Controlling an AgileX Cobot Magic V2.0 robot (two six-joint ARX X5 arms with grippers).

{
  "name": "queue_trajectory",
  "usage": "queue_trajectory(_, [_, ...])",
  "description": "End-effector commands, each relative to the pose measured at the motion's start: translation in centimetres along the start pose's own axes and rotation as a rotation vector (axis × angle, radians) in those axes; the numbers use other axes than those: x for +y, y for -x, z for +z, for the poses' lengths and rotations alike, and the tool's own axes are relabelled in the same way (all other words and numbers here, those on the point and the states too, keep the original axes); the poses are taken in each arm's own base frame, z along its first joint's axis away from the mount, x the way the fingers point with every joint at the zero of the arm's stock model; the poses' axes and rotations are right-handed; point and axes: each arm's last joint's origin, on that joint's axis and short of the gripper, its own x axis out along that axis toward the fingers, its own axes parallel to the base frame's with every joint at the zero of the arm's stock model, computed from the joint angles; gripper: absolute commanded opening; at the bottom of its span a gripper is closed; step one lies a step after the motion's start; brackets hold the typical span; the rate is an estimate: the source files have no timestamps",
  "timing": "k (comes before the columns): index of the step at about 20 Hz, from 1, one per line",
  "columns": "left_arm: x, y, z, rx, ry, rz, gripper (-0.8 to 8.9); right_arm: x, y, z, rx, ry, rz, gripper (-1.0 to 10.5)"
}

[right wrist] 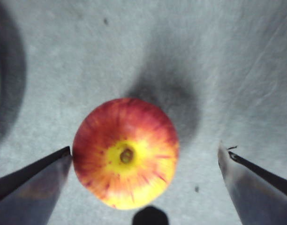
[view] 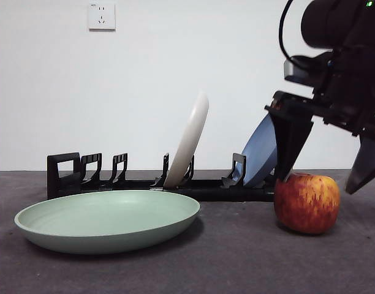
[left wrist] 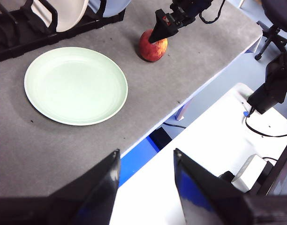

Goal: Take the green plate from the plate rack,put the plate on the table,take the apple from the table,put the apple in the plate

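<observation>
The green plate (view: 108, 219) is already lying flat on the desk (view: 236, 263), rim up, just in front of the plate rack (view: 144, 180), so the step in hand is picking up the apple (view: 307, 203). The apple is sitting on the desk to one side of the plate, near the rack's end where a blue plate (view: 261, 150) is leaning; a cream-white plate (view: 190, 138) is standing in a middle slot.

The right gripper (view: 325, 177) is hanging directly over the apple with its jaws spread wide — one jaw tip is at the apple's shoulder, the other is standing clear on the far side. The right wrist view is showing the apple off-centre between the jaws, crowding one of them. Doing this well probably means shifting sideways until the stem dimple is lying midway, then descending so the jaws are closing around the widest girth rather than the sloping top, where a round fruit could squirt out.

The apple is standing upright, stem end pointing straight up at the wrist camera; being blocky and round, it is offering no real long axis.

The left gripper (left wrist: 146, 180) is waiting off the desk's edge, jaws apart and holding nothing.
</observation>
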Motion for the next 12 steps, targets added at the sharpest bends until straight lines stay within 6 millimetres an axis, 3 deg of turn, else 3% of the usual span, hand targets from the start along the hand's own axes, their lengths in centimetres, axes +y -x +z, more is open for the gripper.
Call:
queue_trajectory(1, [0.0,0.0,-0.1,-0.007,0.021,0.004,1.87,0.1,-0.9,-0.2,0.029,-0.004,-0.002,5.3])
queue_trajectory(3, [0.1,0.0,-0.1,-0.009,0.024,0.007,1.87,0.2,-1.0,-0.2,0.028,-0.001,-0.001,3.9])
queue_trajectory(6, [0.1,0.0,0.0,-0.009,0.026,0.007,1.87,0.4,-1.0,-0.2,0.028,0.007,-0.001,0.2])
queue_trajectory(12, [0.1,0.0,0.0,-0.02,0.029,0.031,1.87,1.6,0.4,0.6,0.043,0.042,0.038,-0.1])
